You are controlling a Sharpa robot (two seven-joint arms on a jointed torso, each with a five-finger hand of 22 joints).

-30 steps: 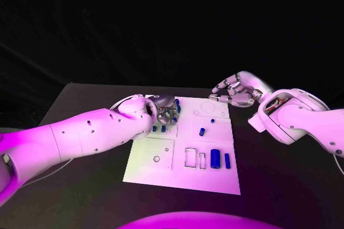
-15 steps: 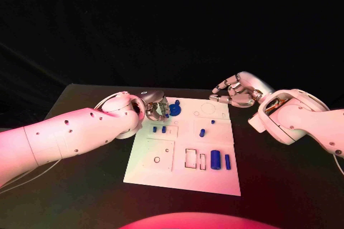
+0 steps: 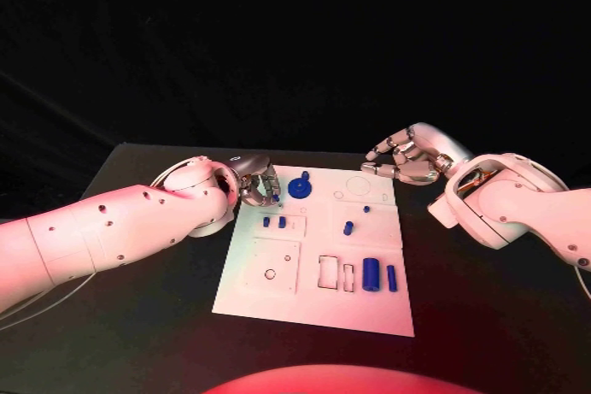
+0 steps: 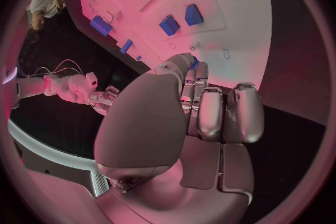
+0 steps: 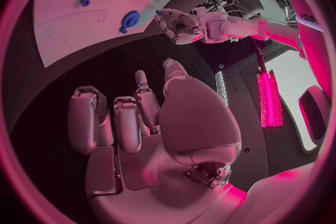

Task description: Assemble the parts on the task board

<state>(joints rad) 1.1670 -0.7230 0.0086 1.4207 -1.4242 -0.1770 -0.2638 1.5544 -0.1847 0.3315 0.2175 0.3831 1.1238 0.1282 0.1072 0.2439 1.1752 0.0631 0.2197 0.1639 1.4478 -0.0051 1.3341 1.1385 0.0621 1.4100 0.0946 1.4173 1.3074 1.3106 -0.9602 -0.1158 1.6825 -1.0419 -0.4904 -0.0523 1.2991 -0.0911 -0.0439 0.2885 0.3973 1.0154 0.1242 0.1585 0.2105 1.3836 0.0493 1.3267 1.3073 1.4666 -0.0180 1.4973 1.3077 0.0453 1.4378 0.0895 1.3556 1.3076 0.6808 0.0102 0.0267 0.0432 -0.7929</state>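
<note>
Our left hand [image 3: 256, 187] hangs at the task board's [image 3: 265, 287] far left corner, fingers curled, holding a small blue part, beside the blue gear [image 3: 301, 188]. Our right hand [image 3: 406, 159], curled and empty, hovers off the far right corner.

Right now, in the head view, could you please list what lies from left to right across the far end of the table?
Left hand → blue gear-shaped part → right hand.

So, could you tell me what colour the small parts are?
Blue small parts, clearest in the head view.
</note>
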